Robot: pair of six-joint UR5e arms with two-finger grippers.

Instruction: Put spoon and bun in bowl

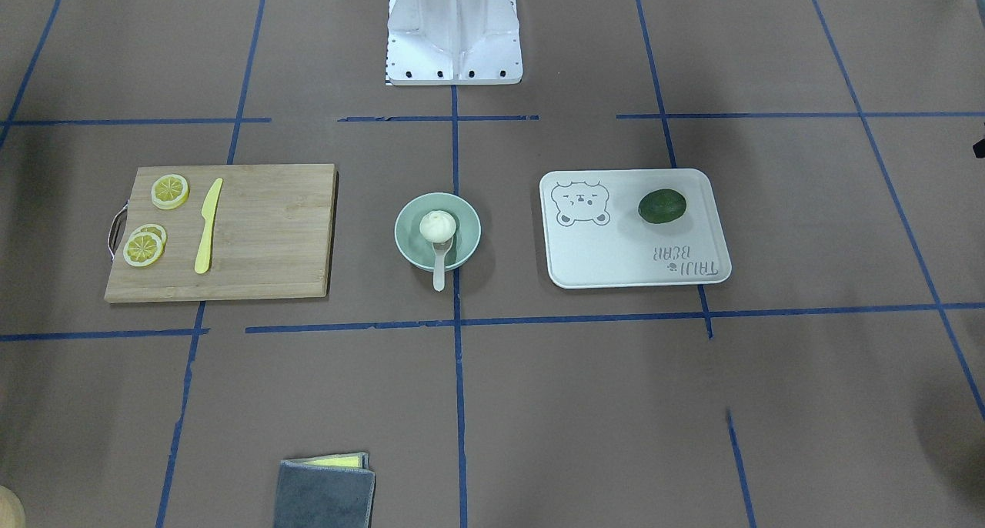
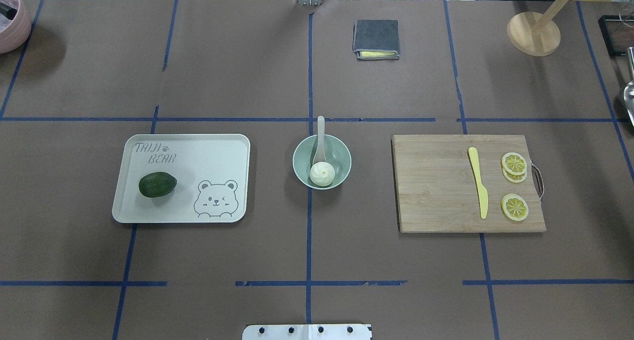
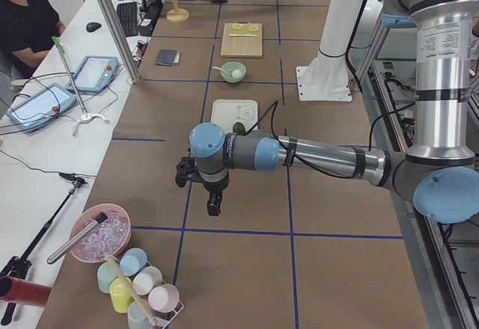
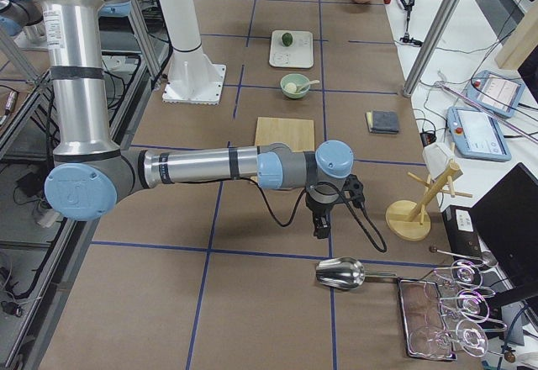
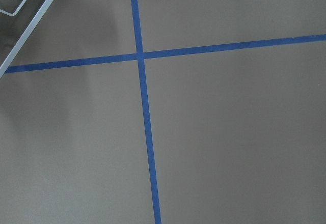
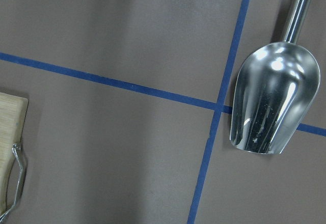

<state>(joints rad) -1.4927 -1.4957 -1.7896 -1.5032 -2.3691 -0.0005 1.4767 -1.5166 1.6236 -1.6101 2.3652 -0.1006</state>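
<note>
The mint-green bowl (image 1: 401,232) stands at the table's middle, also in the overhead view (image 2: 345,157). The white bun (image 1: 438,225) (image 2: 322,173) lies inside it. The beige spoon (image 1: 439,270) (image 2: 320,134) rests with its scoop in the bowl and its handle sticking out over the rim. My left gripper (image 3: 213,203) hangs above bare table far off at the left end. My right gripper (image 4: 320,227) hangs far off at the right end. Both show only in the side views, so I cannot tell whether they are open or shut.
A white bear-print tray (image 2: 198,149) holds a dark green avocado (image 2: 157,185). A wooden cutting board (image 2: 436,191) carries a yellow knife (image 2: 479,183) and lemon slices (image 2: 514,163). A folded grey cloth (image 2: 376,39) lies beyond. A metal scoop (image 6: 271,99) lies under the right wrist.
</note>
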